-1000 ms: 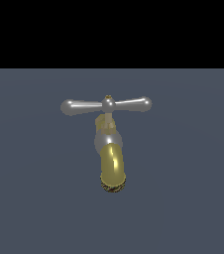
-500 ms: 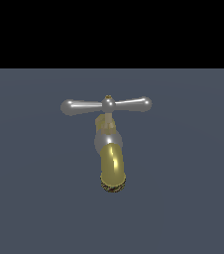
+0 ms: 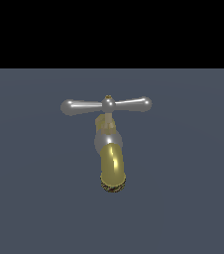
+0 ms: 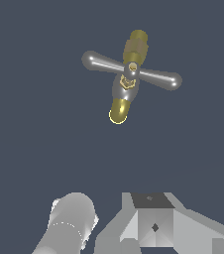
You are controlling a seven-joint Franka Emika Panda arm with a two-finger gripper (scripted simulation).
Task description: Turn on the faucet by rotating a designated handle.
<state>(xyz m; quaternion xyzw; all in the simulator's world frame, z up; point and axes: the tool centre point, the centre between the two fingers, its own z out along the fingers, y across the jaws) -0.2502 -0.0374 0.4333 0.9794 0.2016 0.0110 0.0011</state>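
The faucet (image 3: 113, 166) stands on the grey floor in the middle of the exterior view, its gold-brass spout curving toward the camera. The chrome crossbar handle (image 3: 107, 104) sits on top, its two arms pointing to the exterior view's left and right. The wrist view looks down on the faucet (image 4: 119, 106) and the handle (image 4: 131, 70) from a distance. A grey blocky part of my gripper (image 4: 153, 223) shows at the edge of the wrist view, well apart from the handle. Its fingers do not show clearly. The gripper is out of the exterior view.
A pale grey cylinder of the arm (image 4: 69, 223) shows beside the gripper part in the wrist view. The flat dark grey floor (image 3: 193, 198) surrounds the faucet.
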